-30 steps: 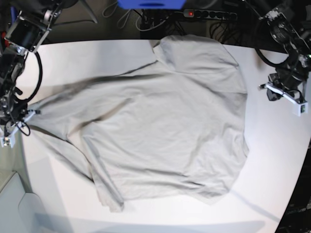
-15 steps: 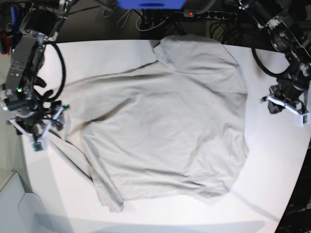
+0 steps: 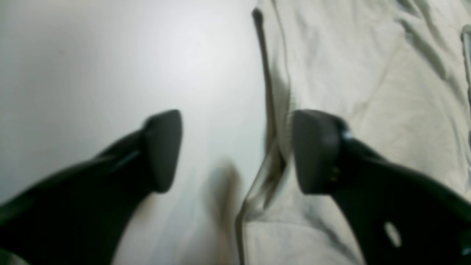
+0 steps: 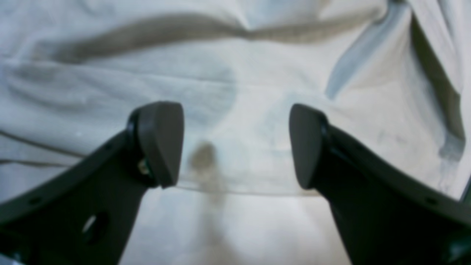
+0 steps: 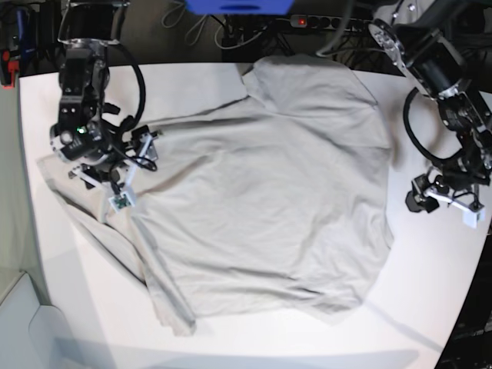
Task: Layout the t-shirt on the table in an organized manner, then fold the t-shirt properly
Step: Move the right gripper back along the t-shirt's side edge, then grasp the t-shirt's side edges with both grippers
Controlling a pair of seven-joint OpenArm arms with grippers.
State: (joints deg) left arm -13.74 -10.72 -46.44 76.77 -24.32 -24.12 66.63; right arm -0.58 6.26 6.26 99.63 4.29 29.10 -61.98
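Grey-beige t-shirt (image 5: 261,192) lies spread on the white table (image 5: 192,84), mostly flat w/ wrinkles, body across the middle, one sleeve up at the far edge, the other trailing toward the base view's lower left. From my seat the right gripper (image 5: 115,173) sits over the shirt's left side in base view; its wrist cam shows the right gripper (image 4: 235,143) w/ jaws spread wide, nothing between them, cloth folds and a hem line under it. The tips don't touch fabric, they're well above it. Left gripper (image 5: 442,201) hangs over bare table just beside the shirt's right edge in base view, apart from the cloth there. Wrist cam: left gripper (image 3: 235,151) also released, jaws apart, shirt edge (image 3: 274,110) running between them, one finger (image 3: 318,151) over the cloth, the other over the tabletop (image 3: 110,66).
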